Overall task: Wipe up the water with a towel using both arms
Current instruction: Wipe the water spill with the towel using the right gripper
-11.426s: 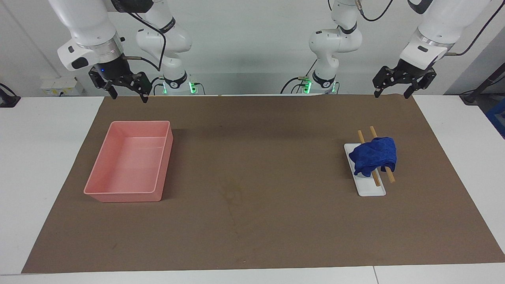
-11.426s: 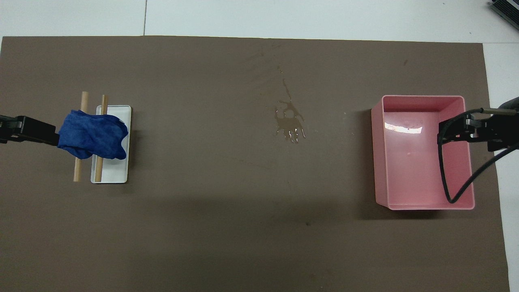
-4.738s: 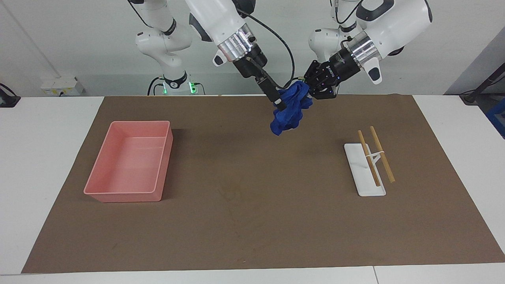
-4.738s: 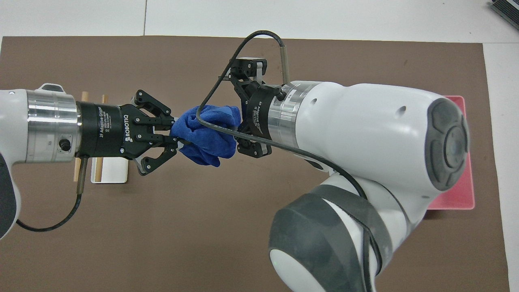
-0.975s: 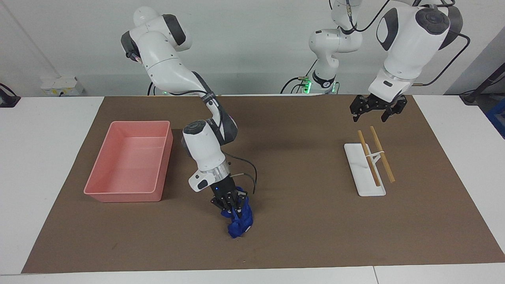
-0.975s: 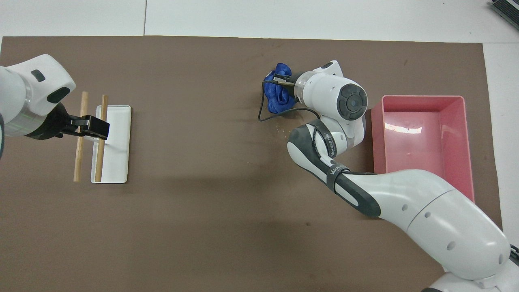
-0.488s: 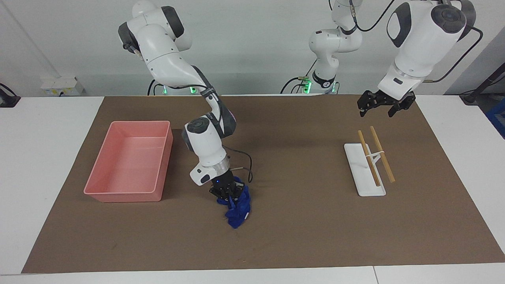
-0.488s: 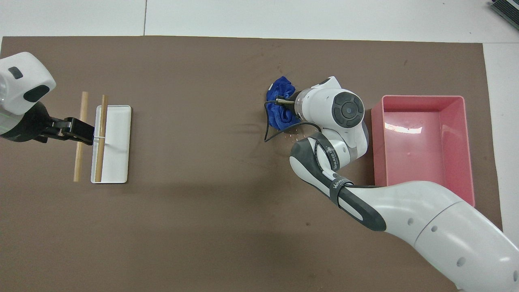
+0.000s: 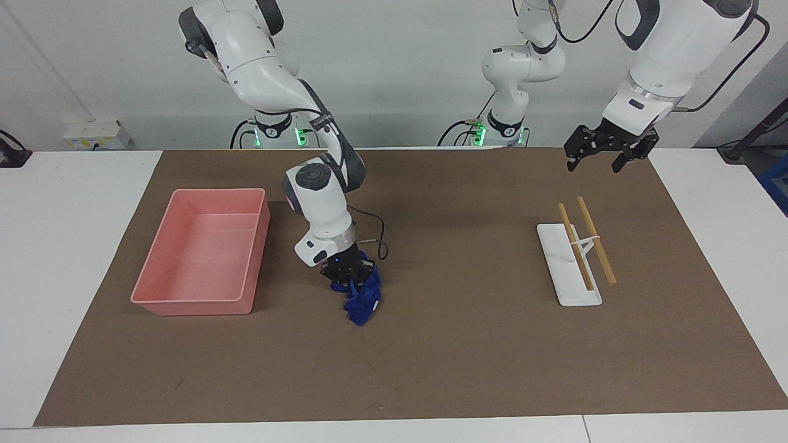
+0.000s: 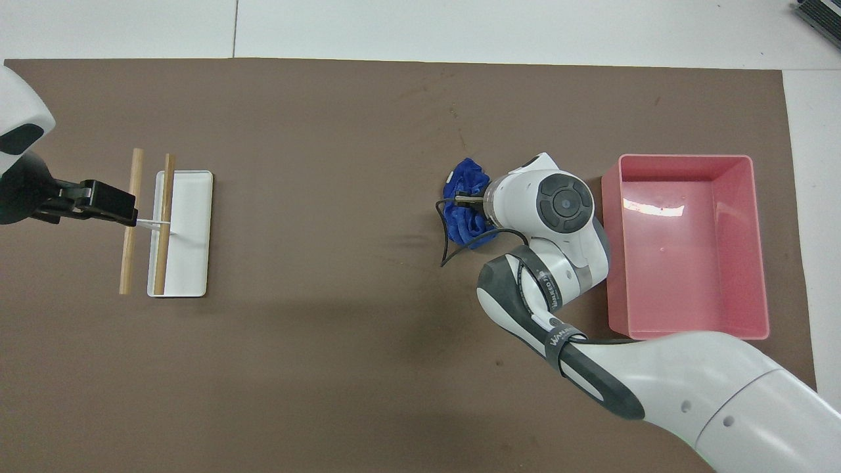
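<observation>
One arm works: the right gripper (image 9: 348, 275) clamps the towel (image 9: 363, 300), which trails on the mat toward six o'clock in the facing view, probably over the water. Left gripper (image 9: 606, 151) waits open.

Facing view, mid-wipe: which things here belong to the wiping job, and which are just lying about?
Part of the job:
- small royal-blue terry towel, bunched on the brown mat
- right gripper, jaws shut on the towel
- left gripper, waiting, jaws open, high over the wooden rods

Lying about:
- pink plastic tub
- white tray
- two wooden rods over the tray
</observation>
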Controlling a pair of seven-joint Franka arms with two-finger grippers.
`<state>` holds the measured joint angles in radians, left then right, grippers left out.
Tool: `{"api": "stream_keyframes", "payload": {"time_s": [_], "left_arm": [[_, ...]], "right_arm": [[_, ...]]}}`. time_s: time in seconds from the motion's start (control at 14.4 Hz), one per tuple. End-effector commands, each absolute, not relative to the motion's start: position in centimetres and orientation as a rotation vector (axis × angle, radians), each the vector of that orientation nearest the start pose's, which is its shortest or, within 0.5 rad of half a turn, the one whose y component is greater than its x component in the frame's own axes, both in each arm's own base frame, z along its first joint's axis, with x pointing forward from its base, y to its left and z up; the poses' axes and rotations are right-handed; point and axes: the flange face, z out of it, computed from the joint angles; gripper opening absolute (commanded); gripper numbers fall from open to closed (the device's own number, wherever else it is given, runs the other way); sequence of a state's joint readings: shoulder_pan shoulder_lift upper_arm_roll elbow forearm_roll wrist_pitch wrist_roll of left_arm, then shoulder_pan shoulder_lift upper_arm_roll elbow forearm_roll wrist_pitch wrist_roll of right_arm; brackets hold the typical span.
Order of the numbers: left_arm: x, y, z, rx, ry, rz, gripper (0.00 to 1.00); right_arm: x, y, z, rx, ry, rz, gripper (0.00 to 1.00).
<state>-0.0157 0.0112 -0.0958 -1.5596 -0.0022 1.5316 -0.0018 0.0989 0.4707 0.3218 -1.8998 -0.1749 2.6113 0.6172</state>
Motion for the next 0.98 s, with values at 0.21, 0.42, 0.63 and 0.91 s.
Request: {"api": "stream_keyframes", "payload": {"time_s": [0.21,0.42,0.63,0.91], "left_arm": [[54.9,-5.7,61.7,-3.103,0.186,0.052,1.00],[54.8,-5.7,61.7,-3.104,0.186,0.055,1.00],[54.8,-5.7,61.7,-3.103,0.188,0.055,1.00],[54.8,-5.7,61.7,-3.103,0.188,0.057,1.00]], "right_arm": [[54.3,20.1,23.2,-3.109,0.189,-0.036,0.00],[54.0,18.6,23.9,-3.128,0.231,-0.012,0.00],[53.8,17.7,26.5,-3.169,0.258,0.014,0.00],[53.2,16.8,32.4,-3.214,0.310,0.032,0.00]]}}
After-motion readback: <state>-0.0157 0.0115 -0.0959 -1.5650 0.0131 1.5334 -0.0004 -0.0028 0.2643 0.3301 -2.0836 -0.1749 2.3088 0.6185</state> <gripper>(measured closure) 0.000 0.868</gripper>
